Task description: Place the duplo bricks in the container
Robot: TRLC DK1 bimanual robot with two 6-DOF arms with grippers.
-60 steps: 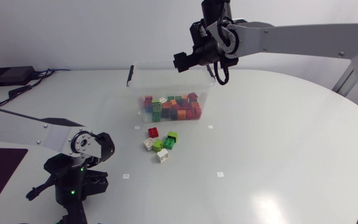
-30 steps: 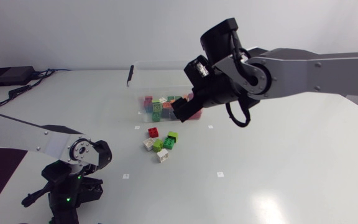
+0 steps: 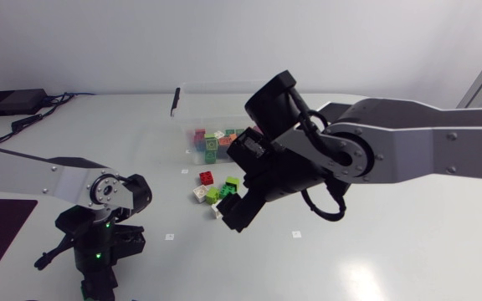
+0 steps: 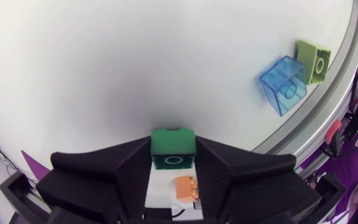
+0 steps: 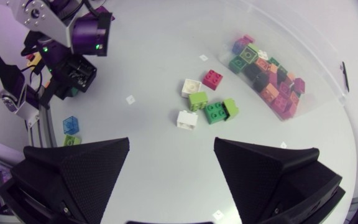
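My left gripper (image 4: pixel 173 151) is shut on a dark green duplo brick (image 4: pixel 173 148), low over the table's front left corner (image 3: pixel 99 251). A clear blue brick (image 4: pixel 284 84) and a lime brick (image 4: pixel 312 61) lie ahead of it by the table's edge. My right gripper (image 5: pixel 173 180) hangs open above a loose cluster: a red brick (image 5: pixel 213 78), white bricks (image 5: pixel 187 119), green ones (image 5: pixel 215 112). In the head view the right gripper (image 3: pixel 237 209) covers part of that cluster (image 3: pixel 212 188). The clear container (image 3: pixel 191 109) holds several bricks (image 5: pixel 272 78).
A black handle clip is fixed to the container's left rim. My left arm's base and links (image 5: pixel 73 56) stand beside the blue brick (image 5: pixel 71 124) near the table's edge. Small white markers (image 3: pixel 296 234) dot the tabletop.
My right arm has swung from above the container forward and down over the loose bricks. The left arm has stayed at the front left corner, shifting only slightly.
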